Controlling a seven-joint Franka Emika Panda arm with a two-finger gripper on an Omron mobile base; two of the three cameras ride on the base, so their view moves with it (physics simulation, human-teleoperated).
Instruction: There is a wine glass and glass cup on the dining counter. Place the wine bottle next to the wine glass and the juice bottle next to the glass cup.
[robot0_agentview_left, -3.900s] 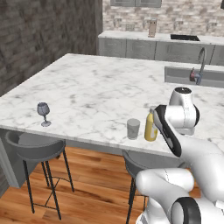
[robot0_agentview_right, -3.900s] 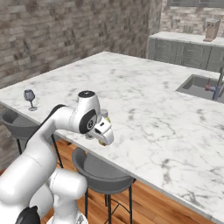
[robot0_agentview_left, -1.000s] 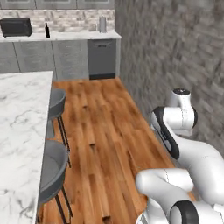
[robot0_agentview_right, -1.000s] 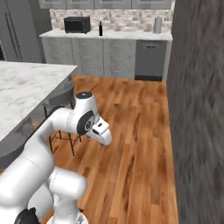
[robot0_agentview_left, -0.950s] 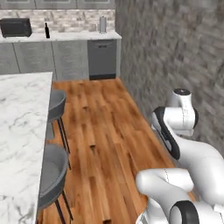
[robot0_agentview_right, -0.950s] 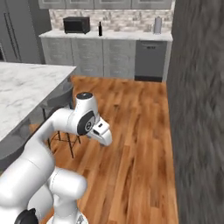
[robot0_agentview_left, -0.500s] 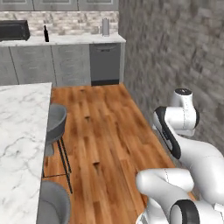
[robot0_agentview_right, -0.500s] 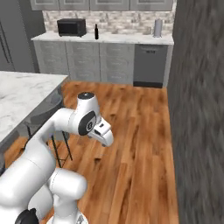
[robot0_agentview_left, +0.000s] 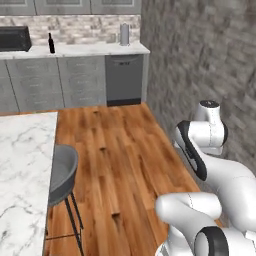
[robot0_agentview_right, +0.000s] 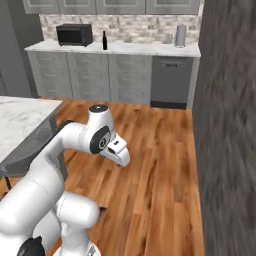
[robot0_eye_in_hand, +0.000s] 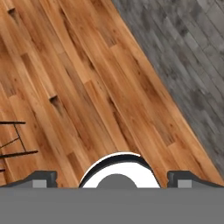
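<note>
The wine bottle (robot0_agentview_left: 50, 43) (robot0_agentview_right: 104, 40), slim and black, stands on the far marble worktop just right of the microwave. One corner of the dining counter (robot0_agentview_left: 20, 165) (robot0_agentview_right: 17, 117) shows at the left edge. The wine glass, the glass cup and the juice bottle are out of view. My arm is folded close to the base, far from the bottle. My gripper (robot0_eye_in_hand: 111, 178) points down at the wood floor; its fingertips (robot0_eye_in_hand: 43, 177) stand wide apart, open, with nothing between them.
A microwave (robot0_agentview_left: 12, 39) (robot0_agentview_right: 74, 34) and a grey canister (robot0_agentview_left: 124, 35) (robot0_agentview_right: 180, 36) sit on the worktop above a dishwasher (robot0_agentview_left: 124, 80). A grey stool (robot0_agentview_left: 62, 172) stands by the counter. A dark stone wall (robot0_agentview_left: 210, 60) (robot0_agentview_right: 230, 125) runs along the right. Wood floor lies between.
The whole picture has shifted: the base has driven away from the counter's glasses and faces the far worktop, which looms nearer. The arm's folded pose has not changed.
</note>
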